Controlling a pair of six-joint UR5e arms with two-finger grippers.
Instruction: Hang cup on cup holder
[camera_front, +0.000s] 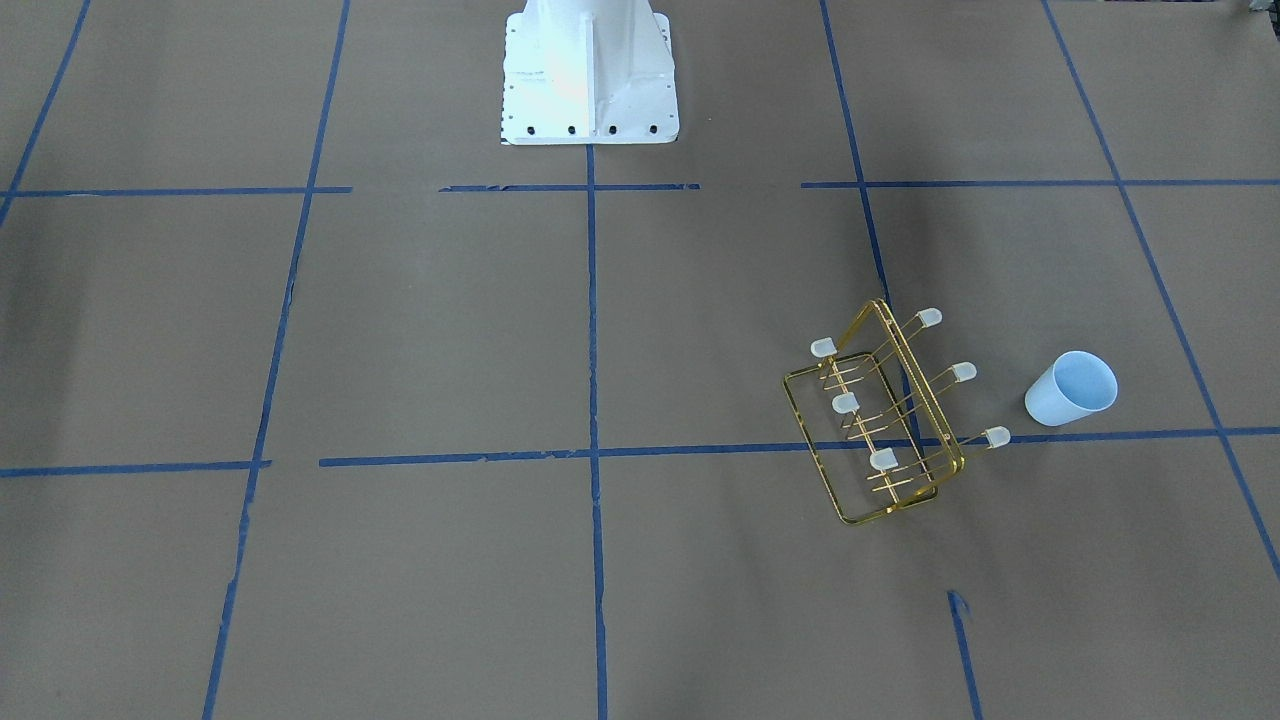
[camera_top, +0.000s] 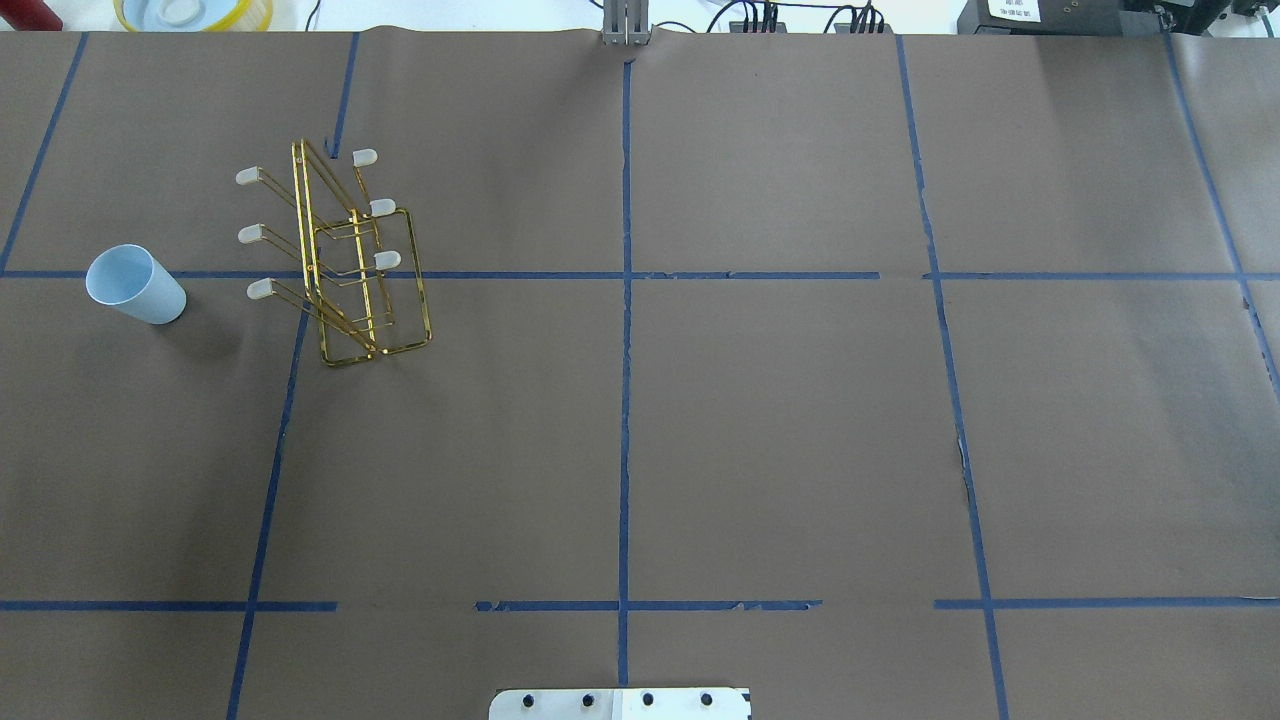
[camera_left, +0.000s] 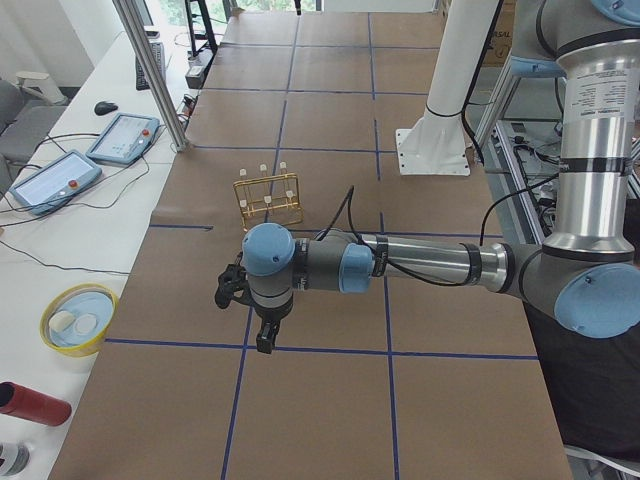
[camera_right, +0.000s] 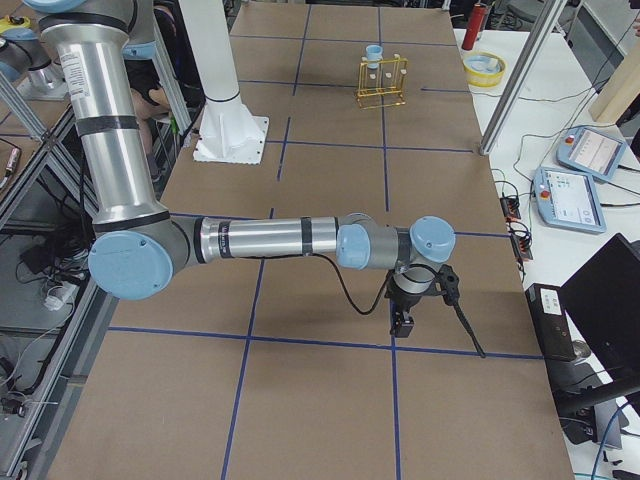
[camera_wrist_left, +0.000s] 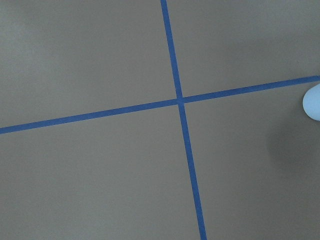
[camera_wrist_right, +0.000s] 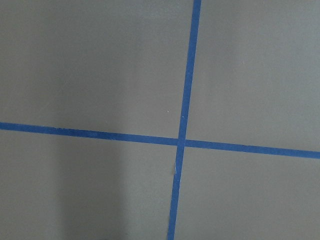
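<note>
Found cup (camera_front: 1071, 388) upright, mouth up, on desk (camera_front: 400, 330) at centre right of front-facing view. Found rack (camera_front: 880, 415) standing near it on its left, not touching. Saw left gripper (camera_left: 262, 340) and right gripper (camera_right: 402, 322) in side views only, pointing down above desk, well apart from cup; cannot tell how far open, but both holding nothing

Cup (camera_front: 1068, 392): smooth matt plastic. Cup holder (camera_front: 922, 388): glossy gold metal wire, translucent caps (camera_front: 929, 317). Table cover (camera_front: 420, 330): matt brown paper.
</note>
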